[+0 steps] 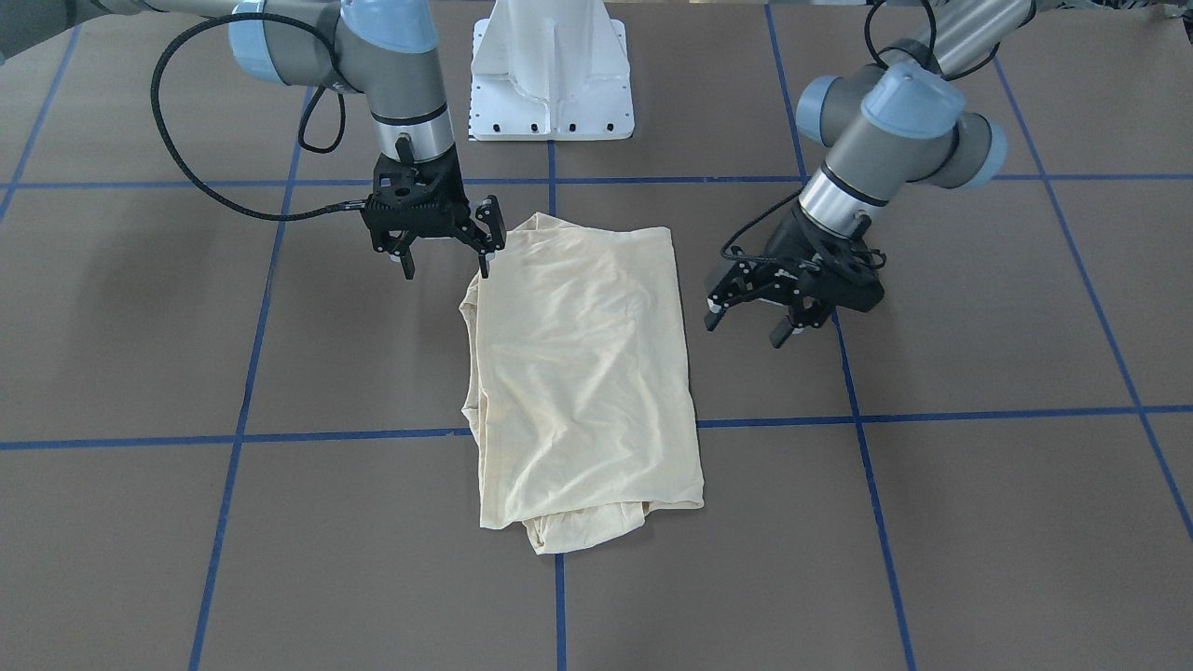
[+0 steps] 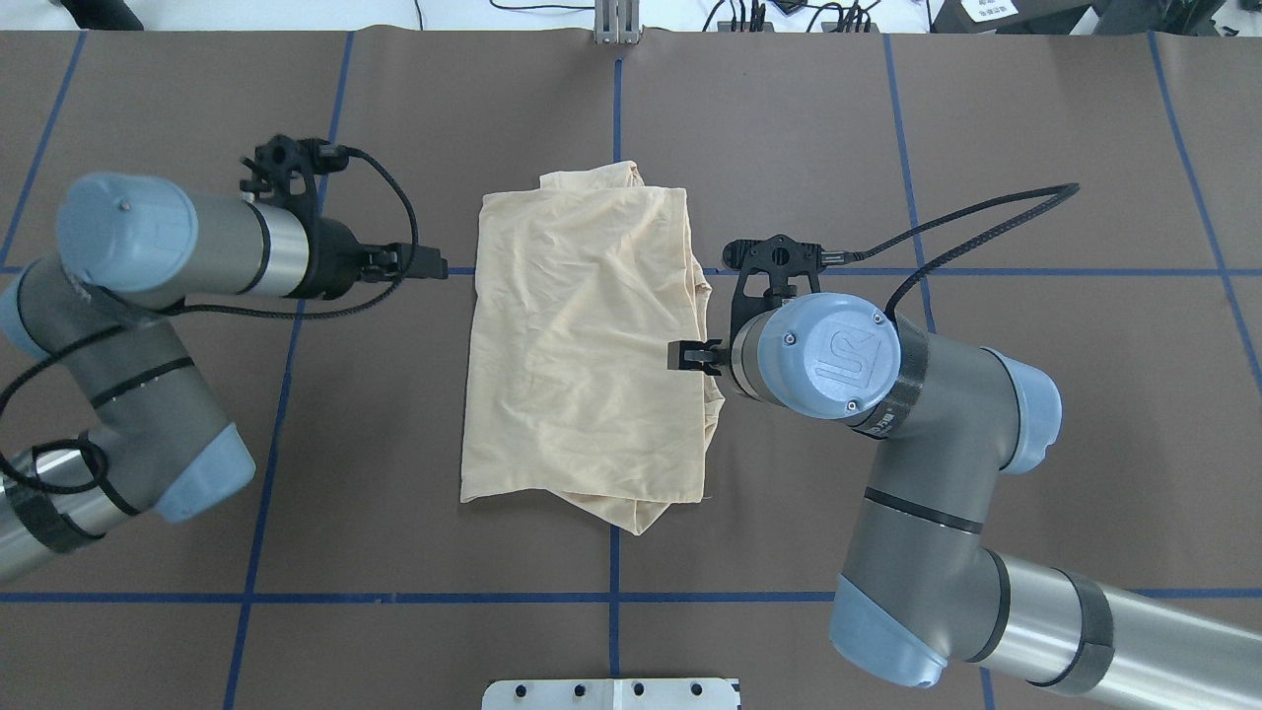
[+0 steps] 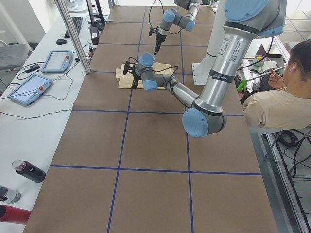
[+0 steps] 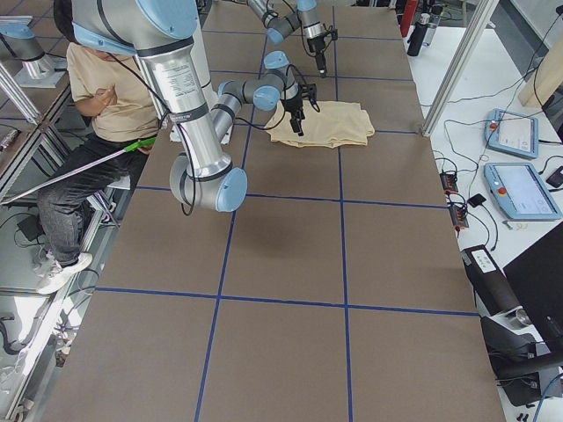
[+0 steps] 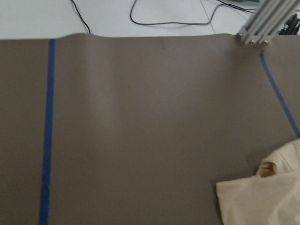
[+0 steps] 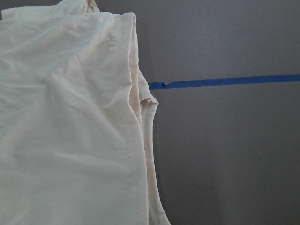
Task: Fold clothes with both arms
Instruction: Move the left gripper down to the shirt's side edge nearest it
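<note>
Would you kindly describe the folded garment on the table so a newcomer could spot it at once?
On the brown table taped with a blue grid, look just in front of the white pedestal base. There, between the black left pincer and the black right pincer, lies the pale cream folded shirt: the only soft fabric thing on the dark surface.

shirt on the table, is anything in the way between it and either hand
Nothing visible. Only bare table lies between the left hand and the cream shirt, and the right hand hangs right at the shirt's edge. Both hands are open.
</note>
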Controlling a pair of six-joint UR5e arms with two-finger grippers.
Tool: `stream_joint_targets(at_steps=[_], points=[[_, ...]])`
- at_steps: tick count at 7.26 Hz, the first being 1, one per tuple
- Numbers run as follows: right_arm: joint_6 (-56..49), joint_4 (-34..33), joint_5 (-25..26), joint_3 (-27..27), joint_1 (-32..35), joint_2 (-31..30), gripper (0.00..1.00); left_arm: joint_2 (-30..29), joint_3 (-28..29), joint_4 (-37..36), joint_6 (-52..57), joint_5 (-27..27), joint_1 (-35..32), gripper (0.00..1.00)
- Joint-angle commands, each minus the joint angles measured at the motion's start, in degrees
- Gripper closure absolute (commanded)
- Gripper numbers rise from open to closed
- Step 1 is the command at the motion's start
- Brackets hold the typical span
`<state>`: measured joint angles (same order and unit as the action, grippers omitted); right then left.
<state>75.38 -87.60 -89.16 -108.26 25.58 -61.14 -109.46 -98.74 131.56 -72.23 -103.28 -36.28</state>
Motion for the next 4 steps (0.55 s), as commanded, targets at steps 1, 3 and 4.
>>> stream_joint_targets(at_steps=[1,3,4], points=[[0.03,0.06,0.21,0.07,-0.09,-0.12,0.00,0.82,-1.36,-0.08,-9.65,7.29,10.14,0.00],[0.03,0.06,0.22,0.16,-0.09,-0.12,0.00,0.91,-1.19,-0.34,-13.70,8.45,13.95,0.10],[0.03,0.06,0.22,0.16,-0.09,-0.12,0.00,1.26,-1.19,-1.39,-13.98,8.54,14.57,0.15]])
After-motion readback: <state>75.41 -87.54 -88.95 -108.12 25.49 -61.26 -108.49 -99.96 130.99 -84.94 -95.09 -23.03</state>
